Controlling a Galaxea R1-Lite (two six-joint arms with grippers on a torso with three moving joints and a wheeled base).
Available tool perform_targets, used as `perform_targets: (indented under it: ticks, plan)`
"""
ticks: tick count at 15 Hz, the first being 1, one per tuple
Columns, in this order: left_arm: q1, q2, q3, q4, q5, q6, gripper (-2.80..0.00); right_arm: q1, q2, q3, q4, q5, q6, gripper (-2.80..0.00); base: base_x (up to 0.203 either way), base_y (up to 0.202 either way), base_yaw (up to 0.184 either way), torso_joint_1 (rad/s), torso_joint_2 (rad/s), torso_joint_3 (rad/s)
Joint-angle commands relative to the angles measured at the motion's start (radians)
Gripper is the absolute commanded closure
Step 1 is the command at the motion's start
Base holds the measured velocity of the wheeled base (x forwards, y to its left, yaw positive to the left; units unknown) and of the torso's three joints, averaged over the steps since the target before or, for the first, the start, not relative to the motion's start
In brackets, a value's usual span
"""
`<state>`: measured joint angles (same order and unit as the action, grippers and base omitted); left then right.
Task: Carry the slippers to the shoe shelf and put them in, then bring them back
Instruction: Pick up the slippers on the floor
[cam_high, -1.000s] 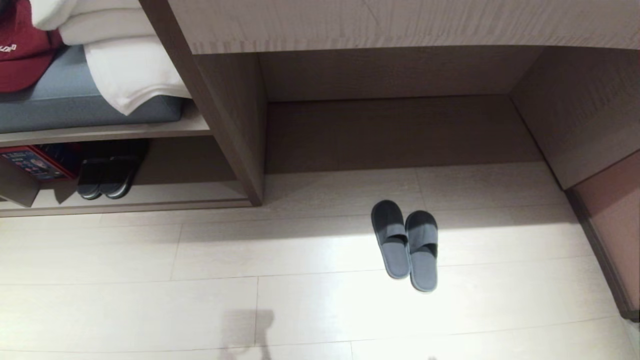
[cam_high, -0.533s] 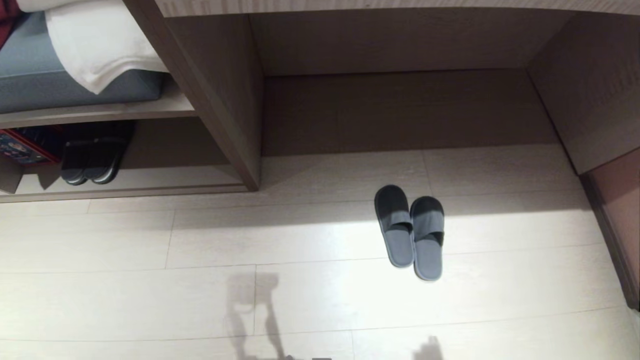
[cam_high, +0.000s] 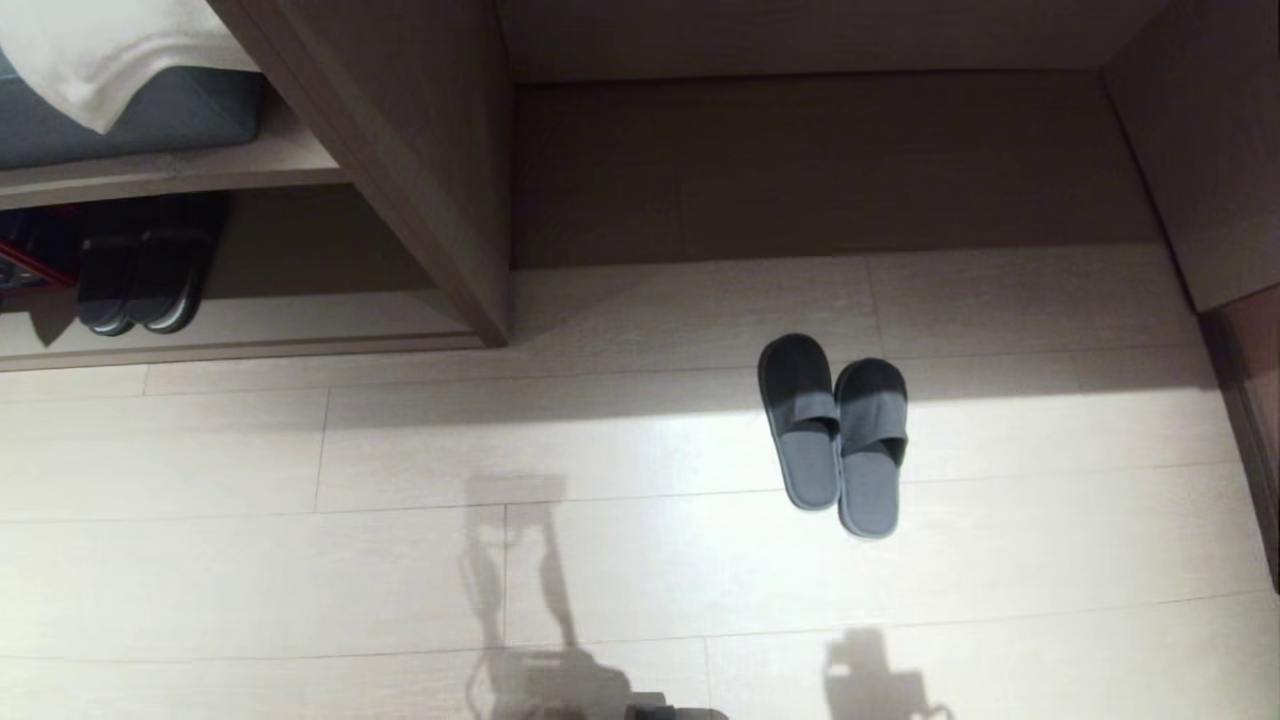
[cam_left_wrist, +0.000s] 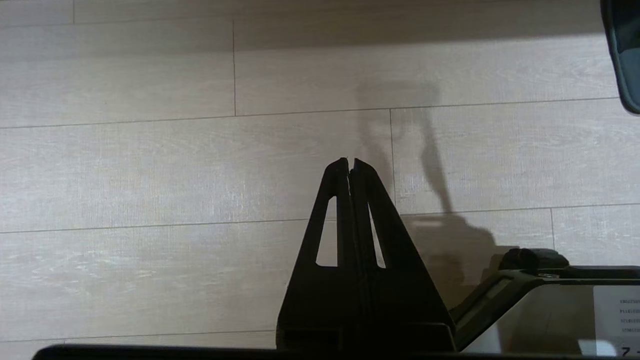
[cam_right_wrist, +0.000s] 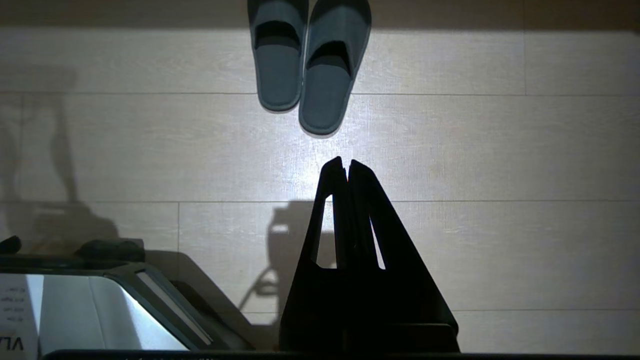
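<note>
Slippers (cam_high: 835, 435), flat grey-blue fabric slide pair: side by side on pale plank floor (cam_high: 300, 560), right of shoe shelf (cam_high: 250, 330), long axes pointing away, straight ahead of right gripper (cam_right_wrist: 347, 167); left gripper (cam_left_wrist: 349, 164) farther; both clenched, empty.

You see grey-blue slippers (cam_high: 835, 435) on a pale, cream wood-grain floor (cam_high: 300, 560) with thin dark seams. The shoe shelf (cam_high: 300, 320) at far left is beige-brown wood grain with a paler base board, and the pair of shoes (cam_high: 140, 280) in it is near-black. Above it lies a blue-grey cushion (cam_high: 130, 115) under a white cloth (cam_high: 100, 50). Both your grippers, left (cam_left_wrist: 349, 161) and right (cam_right_wrist: 345, 161), are black.
</note>
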<state>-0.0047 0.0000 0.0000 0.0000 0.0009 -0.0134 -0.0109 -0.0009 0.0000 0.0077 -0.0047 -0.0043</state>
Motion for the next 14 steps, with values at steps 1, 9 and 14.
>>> perform_targets:
  ticks: [1,9,14]
  plan:
    - [0.0,0.002,0.002,0.0,0.001,0.0,0.0,0.0,-0.002,0.0,0.0,0.0,0.0,0.0,0.0,0.0,0.0,-0.001,0.01,-0.196]
    - [0.001,0.002,0.002,0.0,0.001,0.0,0.0,0.0,-0.002,0.0,0.0,0.0,0.0,0.0,0.0,0.0,0.0,0.003,0.0,-0.197]
    - [0.002,0.002,0.002,0.0,0.001,0.0,0.0,0.0,-0.002,0.0,0.0,0.0,0.0,0.0,0.0,0.0,0.0,0.003,0.0,-0.199]
